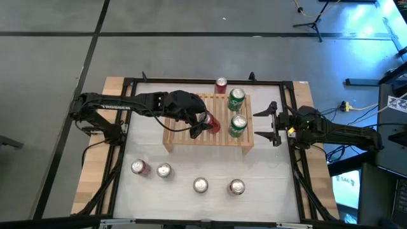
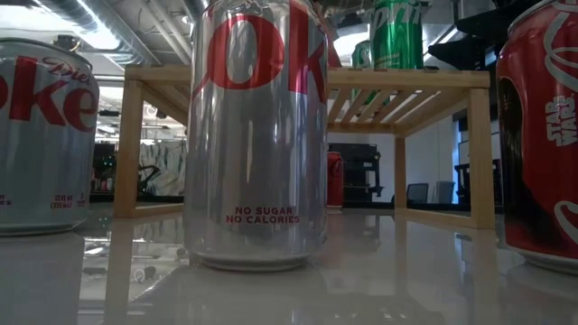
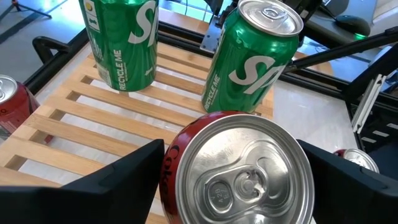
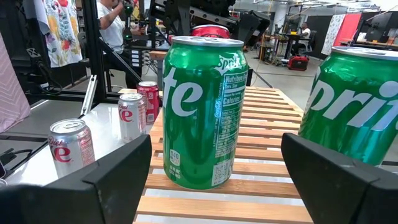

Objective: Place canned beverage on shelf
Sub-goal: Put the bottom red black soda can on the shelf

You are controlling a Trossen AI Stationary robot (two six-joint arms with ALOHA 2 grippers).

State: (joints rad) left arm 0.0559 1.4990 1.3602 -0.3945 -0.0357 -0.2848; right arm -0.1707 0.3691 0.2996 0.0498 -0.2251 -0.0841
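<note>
The light wooden shelf (image 1: pixel 191 137) stands mid-table; it also shows in the low view (image 2: pixel 406 79). Two green cans (image 1: pixel 236 97) (image 1: pixel 238 125) stand upright on its right part. My left gripper (image 1: pixel 202 124) is over the middle of the shelf, shut on a red can (image 3: pixel 242 168). My right gripper (image 1: pixel 262 123) is open and empty just off the shelf's right end, level, facing the green cans (image 4: pixel 202 112). My left gripper pinches the red can's side wall (image 3: pixel 173 163) between its two fingers, just below the top rim. The fingers (image 3: pixel 124 180) slant down from the table's left. The can leans left over the slats; I cannot tell whether its base rests on them.
Another red can (image 1: pixel 220 84) stands on the table behind the shelf. Several cans (image 1: pixel 138 167) (image 1: pixel 164 170) (image 1: pixel 200 185) (image 1: pixel 236 186) stand in a row near the front edge. A black frame (image 1: pixel 289 95) borders the table. The shelf's left part is bare.
</note>
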